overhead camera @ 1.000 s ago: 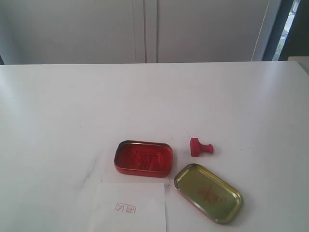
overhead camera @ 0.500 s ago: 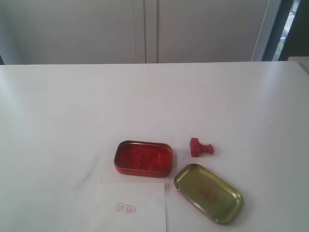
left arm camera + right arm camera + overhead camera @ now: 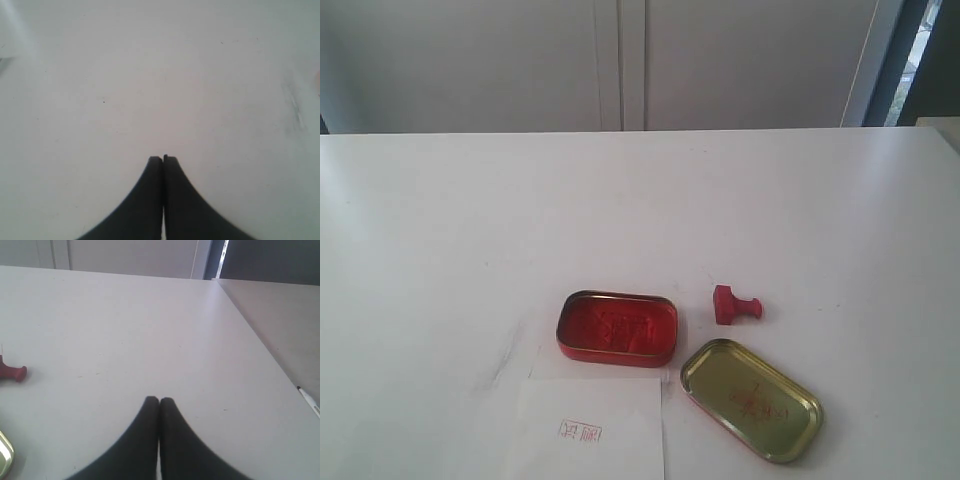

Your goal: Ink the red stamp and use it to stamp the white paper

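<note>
The red stamp (image 3: pixel 734 305) lies on its side on the table, right of the open red ink tin (image 3: pixel 617 328); its knob end (image 3: pixel 14 373) shows at the edge of the right wrist view. The white paper (image 3: pixel 588 432) lies at the front edge below the tin, bearing a small red square print (image 3: pixel 580 432). Neither gripper appears in the exterior view. My left gripper (image 3: pixel 163 159) is shut over bare table with nothing between its fingers. My right gripper (image 3: pixel 159 400) is also shut and empty, well apart from the stamp.
The gold tin lid (image 3: pixel 751 398) lies inside-up at the front right, its rim (image 3: pixel 5 456) peeking into the right wrist view. A white pen (image 3: pixel 309 401) lies on a neighbouring surface beyond the table's edge. A faint smudge (image 3: pixel 295 107) marks the tabletop.
</note>
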